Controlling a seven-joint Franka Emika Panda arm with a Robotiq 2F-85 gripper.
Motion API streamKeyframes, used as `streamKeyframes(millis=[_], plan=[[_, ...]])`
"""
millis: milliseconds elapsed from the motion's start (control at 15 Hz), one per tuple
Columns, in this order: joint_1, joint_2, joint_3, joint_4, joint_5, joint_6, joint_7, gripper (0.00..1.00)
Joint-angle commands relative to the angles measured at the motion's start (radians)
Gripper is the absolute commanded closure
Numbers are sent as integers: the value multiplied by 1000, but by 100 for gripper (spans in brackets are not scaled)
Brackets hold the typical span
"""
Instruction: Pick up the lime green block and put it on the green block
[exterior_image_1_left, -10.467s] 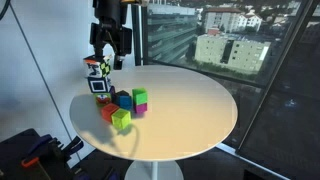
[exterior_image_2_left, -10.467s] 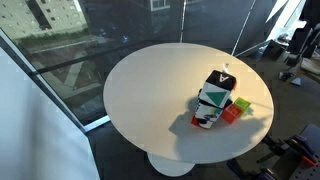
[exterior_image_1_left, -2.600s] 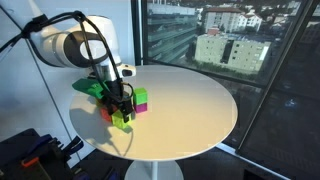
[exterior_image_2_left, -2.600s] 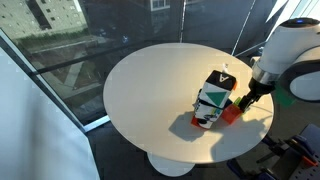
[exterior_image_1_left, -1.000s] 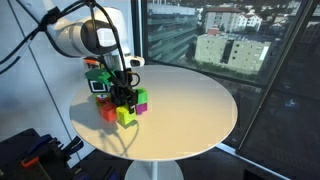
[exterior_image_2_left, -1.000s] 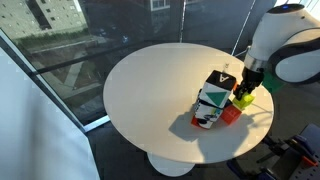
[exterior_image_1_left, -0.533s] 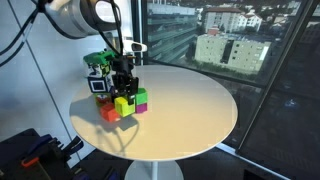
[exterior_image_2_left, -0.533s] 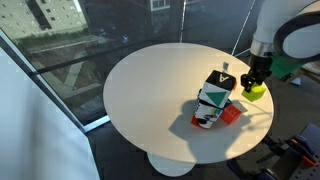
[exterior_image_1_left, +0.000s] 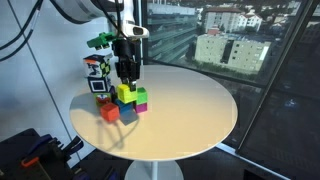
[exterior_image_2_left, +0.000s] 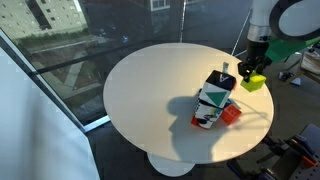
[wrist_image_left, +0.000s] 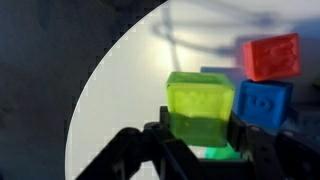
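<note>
My gripper (exterior_image_1_left: 126, 86) is shut on the lime green block (exterior_image_1_left: 125, 95) and holds it in the air over the cluster of cubes. In the wrist view the lime green block (wrist_image_left: 200, 108) sits between the two black fingers (wrist_image_left: 243, 135), and a patch of the green block (wrist_image_left: 214, 154) shows just beneath it. In an exterior view the gripper (exterior_image_2_left: 248, 74) carries the lime green block (exterior_image_2_left: 253, 84) above the table, to the right of the stack of patterned cubes.
A blue block (wrist_image_left: 263, 105) and a red block (wrist_image_left: 272, 57) lie close by, with a magenta block (exterior_image_1_left: 142, 103) in the cluster. A stack of patterned cubes (exterior_image_2_left: 211, 100) stands upright beside them. The round white table (exterior_image_2_left: 150, 90) ends near a glass wall.
The gripper has risen with the lime green block, lifting it off the table to above the other cubes. The other blocks and the stack of patterned cubes have stayed put.
</note>
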Motion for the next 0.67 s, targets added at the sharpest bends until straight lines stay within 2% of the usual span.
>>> streamKeyframes(millis=[0, 600], plan=[[-1, 10, 20, 67, 19, -64, 31, 71], [11, 70, 44, 145, 21, -44, 89, 71]])
